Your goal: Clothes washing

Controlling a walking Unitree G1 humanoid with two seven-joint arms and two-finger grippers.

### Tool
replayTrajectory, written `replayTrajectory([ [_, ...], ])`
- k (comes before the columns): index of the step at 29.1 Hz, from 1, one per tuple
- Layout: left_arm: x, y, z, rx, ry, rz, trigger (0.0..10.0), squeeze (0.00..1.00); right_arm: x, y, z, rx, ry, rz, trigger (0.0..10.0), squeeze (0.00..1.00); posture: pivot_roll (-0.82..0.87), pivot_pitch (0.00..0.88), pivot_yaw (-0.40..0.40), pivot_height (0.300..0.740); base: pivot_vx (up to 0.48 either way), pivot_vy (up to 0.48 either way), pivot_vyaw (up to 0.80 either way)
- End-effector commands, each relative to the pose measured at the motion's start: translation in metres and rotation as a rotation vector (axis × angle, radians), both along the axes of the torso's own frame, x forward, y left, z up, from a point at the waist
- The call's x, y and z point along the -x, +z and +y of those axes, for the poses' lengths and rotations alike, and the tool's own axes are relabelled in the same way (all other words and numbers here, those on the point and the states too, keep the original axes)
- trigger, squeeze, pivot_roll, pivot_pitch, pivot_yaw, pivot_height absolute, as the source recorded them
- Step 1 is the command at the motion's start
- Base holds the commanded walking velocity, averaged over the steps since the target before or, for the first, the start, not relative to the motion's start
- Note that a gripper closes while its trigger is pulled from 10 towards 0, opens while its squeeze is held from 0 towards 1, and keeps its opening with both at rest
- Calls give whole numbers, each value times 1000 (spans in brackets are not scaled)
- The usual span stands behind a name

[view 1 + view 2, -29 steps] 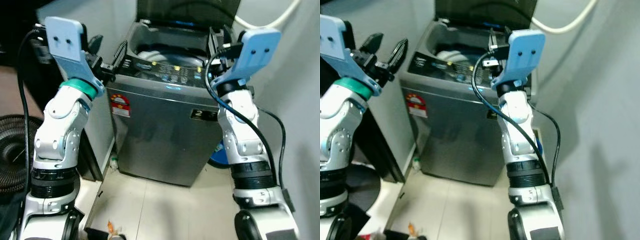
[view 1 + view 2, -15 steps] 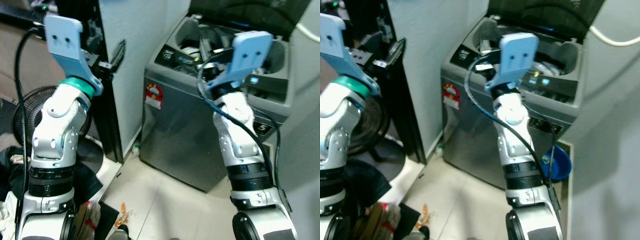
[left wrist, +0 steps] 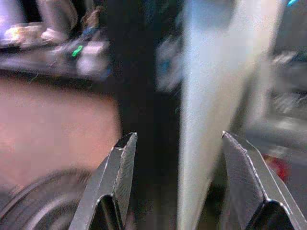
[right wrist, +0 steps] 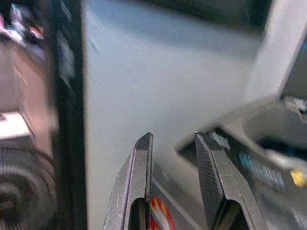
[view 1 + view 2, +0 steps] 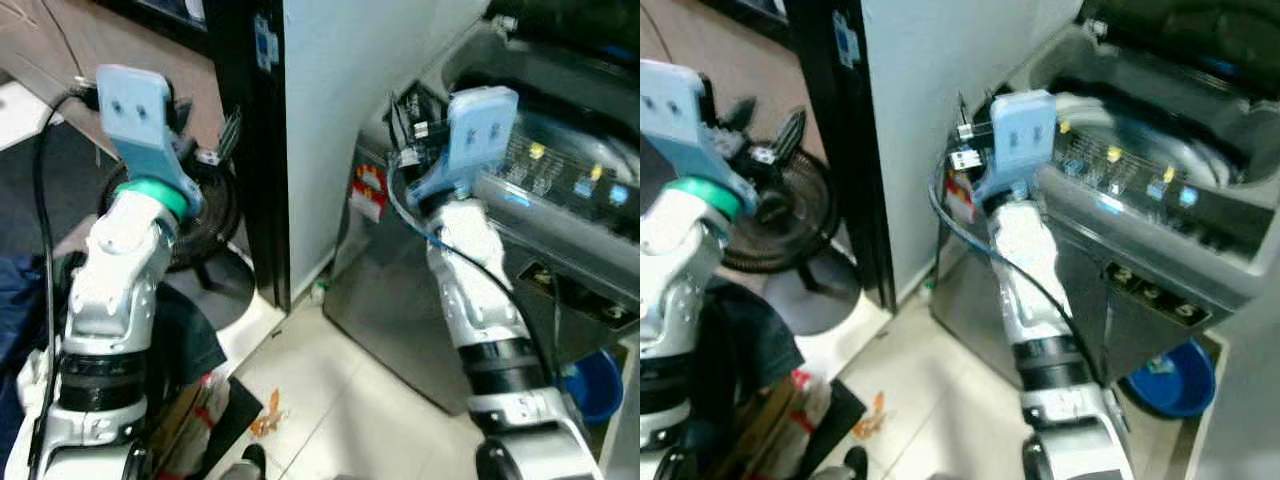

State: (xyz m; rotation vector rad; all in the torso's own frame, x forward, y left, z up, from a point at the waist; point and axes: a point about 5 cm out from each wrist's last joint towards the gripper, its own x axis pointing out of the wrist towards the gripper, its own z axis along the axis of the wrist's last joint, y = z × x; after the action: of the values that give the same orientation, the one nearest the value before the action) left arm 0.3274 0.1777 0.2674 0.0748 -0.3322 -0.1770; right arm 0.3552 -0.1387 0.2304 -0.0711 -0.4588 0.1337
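Motion blur is smearing every view, worst in the two wrist pictures, where only the black fingers (image 3: 117, 177) are staying sharp. Soft indoor light is falling on the pale wall panel (image 5: 340, 110), while the washing machine (image 5: 1140, 200) is glinting faintly and the black frame (image 5: 250, 150) beside it is sinking into shadow.

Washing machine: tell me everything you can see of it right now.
The washing machine is a grey, metallic-looking top-loader standing on the tiled floor to the robot's right, against a pale wall panel. Its dark lid is raised, showing the pale tub rim. A sloped control panel carries yellow and blue buttons; a red and white sticker sits on the front's upper corner. A blue basin lies on the floor beside it. The right gripper, jaws apart, is raised near the sticker corner; contact unclear.
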Motion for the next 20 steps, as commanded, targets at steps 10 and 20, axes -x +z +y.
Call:
replayTrajectory([
  [10,6,-38,23,-12,124,119,10000,0,5,-65,-13,54,-6,217,10000,0,33,62,-18,740,0,0,783],
  [20,4,-21,18,18,113,56,10000,0,1,-49,-5,34,25,154,10000,0,33,51,-21,740,0,0,777],
])
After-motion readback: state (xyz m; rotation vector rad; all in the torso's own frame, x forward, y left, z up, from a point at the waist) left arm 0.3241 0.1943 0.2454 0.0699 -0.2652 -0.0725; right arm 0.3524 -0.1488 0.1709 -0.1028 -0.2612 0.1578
